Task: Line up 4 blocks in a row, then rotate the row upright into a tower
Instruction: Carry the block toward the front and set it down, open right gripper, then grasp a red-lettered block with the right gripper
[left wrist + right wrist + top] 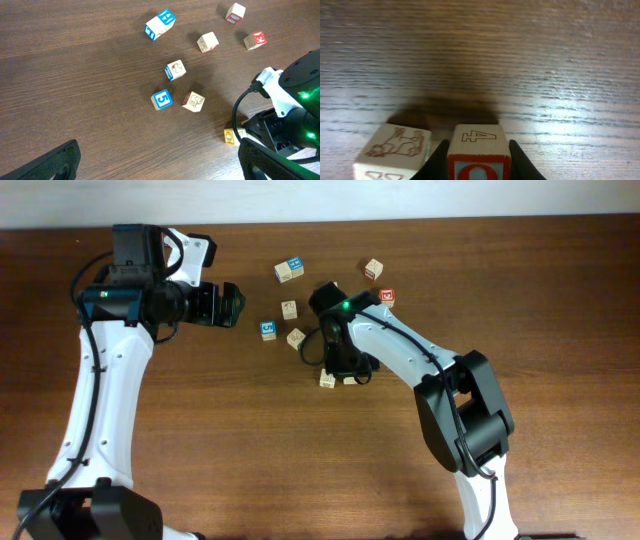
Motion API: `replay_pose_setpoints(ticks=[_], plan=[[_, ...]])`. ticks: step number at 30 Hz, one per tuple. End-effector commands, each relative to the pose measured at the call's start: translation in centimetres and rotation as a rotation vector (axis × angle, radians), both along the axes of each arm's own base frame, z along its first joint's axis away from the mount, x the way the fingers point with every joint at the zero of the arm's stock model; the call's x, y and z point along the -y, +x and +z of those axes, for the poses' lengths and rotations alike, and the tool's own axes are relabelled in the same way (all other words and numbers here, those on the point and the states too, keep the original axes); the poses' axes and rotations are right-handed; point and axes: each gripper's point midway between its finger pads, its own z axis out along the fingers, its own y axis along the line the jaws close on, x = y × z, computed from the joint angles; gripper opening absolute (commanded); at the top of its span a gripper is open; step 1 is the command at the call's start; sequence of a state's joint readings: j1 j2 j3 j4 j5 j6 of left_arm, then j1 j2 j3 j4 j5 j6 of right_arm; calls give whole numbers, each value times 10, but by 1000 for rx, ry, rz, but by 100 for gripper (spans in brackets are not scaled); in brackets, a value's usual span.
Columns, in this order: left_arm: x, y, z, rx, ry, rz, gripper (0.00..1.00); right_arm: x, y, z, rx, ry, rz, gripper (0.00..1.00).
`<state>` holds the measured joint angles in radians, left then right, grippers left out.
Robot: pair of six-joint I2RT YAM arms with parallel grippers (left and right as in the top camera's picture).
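Red-lettered block [479, 160] is pinched tight in the right gripper [478, 145], just beside an animal-picture block [395, 150]; left gripper [234, 304] hangs with fingers spread wide

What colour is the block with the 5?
Blue face, white 5 on the block; left wrist view shows it best.

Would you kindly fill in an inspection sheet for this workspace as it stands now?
Surface: brown wood-grain table, blocks scattered.
Job's things: red-faced block in the right hand; red K block and red-marked block lie apart from it.
Clutter: blue-lettered block, blue 5 block, animal-drawing block beside the gripped one.
Hands: left hand open, holding nothing; right hand shut on the red-faced block.
Cables: black cable looped beside the right arm.
Surroundings: pale strip beyond the table's far edge.
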<state>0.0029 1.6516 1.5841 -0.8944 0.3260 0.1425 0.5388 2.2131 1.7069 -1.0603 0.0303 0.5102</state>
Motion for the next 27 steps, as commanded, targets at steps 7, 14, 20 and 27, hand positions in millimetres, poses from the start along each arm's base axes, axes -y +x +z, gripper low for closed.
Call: replay_pose_setpoints(ticks=[7, 14, 20, 27], plan=[[2, 3, 5, 16, 0, -19, 99, -12, -11, 1, -46, 66, -66, 25], [2, 3, 5, 16, 0, -19, 99, -15, -9, 10, -43, 80, -62, 40], [2, 3, 5, 16, 1, -19, 99, -21, 5, 37, -1, 95, -14, 51], [2, 3, 5, 16, 1, -19, 99, 26, 95, 93, 268, 66, 125, 64]])
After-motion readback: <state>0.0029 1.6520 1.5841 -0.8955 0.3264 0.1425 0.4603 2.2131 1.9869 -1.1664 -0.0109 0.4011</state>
